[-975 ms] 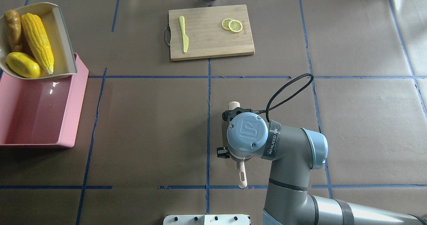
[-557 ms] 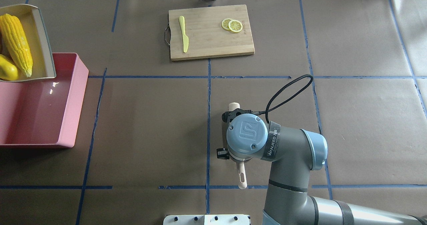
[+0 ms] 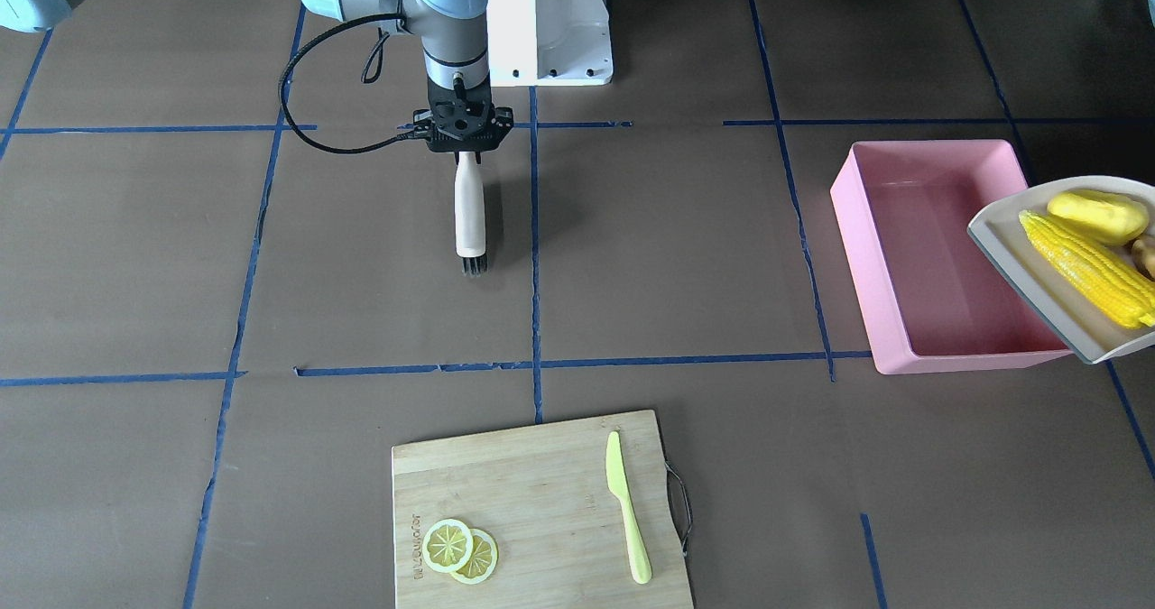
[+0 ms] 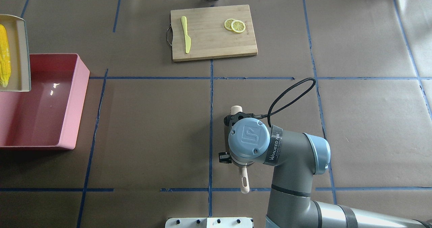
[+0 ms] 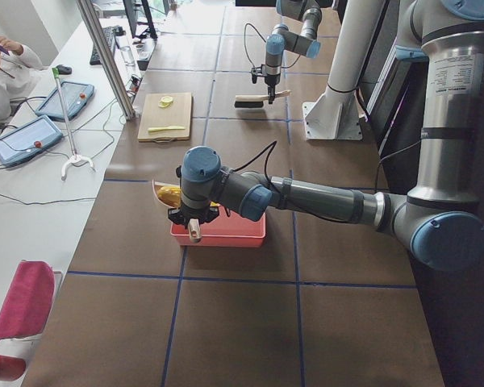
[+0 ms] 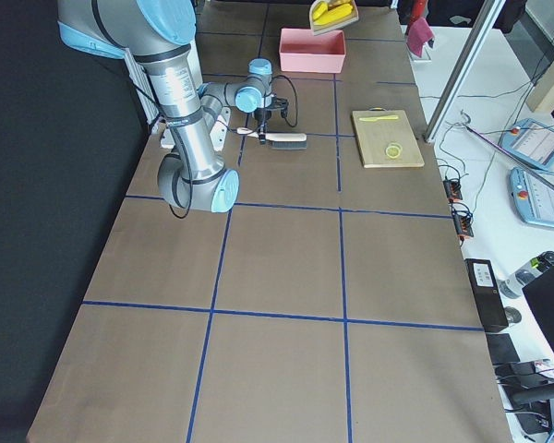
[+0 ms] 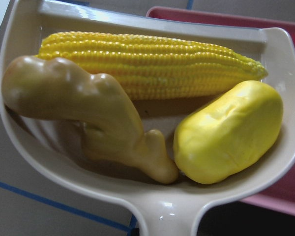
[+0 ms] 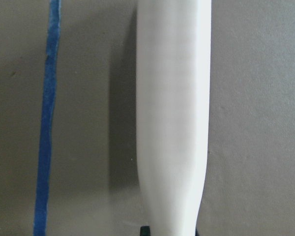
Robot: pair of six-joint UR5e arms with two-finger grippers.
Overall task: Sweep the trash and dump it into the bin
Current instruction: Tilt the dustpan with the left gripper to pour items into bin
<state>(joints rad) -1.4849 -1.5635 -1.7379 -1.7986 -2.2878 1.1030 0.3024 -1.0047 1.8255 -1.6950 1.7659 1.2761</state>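
Right end effector point(image 3: 463, 147) points down, clamped; left arm point(image 5: 323, 201) stretches far out.

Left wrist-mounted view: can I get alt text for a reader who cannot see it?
A cream-white dustpan holds three toy foods: a corn cob across the back, a knobbly ginger root at left, a rounded yellow fruit at right. The rim of the pink bin shows behind it.

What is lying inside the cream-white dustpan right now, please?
Three toy foods: a corn cob, a rounded yellow fruit and a ginger root. They hide much of the floor of the dustpan, so anything small beneath them cannot be seen.
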